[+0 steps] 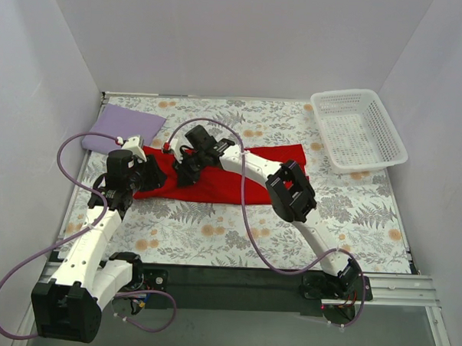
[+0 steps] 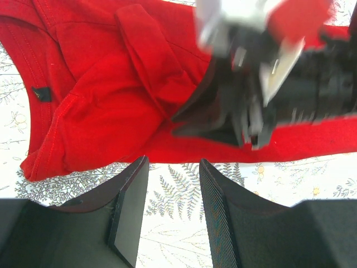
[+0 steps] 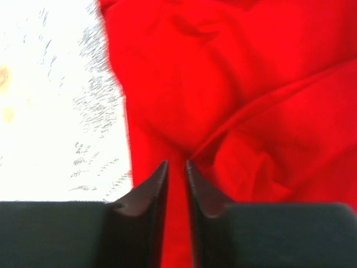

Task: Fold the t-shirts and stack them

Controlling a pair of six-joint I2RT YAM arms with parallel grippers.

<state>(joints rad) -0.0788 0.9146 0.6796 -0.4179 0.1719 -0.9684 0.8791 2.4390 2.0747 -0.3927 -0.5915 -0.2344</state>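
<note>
Seen from above, the soft red shirt [image 1: 274,153] lies rumpled in the middle of the flowery cloth [image 1: 213,233]. The lilac shirt [image 1: 122,128] lies flat at the back left and the holey white basket [image 1: 322,131] sits back right. The left wrist view shows the left gripper [image 2: 173,167] with its jaws apart, holding nothing, just beside the red hem. In the right wrist view the right gripper [image 3: 176,167] is parted a crack over red folds.

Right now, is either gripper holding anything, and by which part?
The left gripper holds nothing, jaws open beside the red t-shirt. The right gripper sits nearly closed over a crease of that shirt; whether it pinches cloth cannot be told.
</note>
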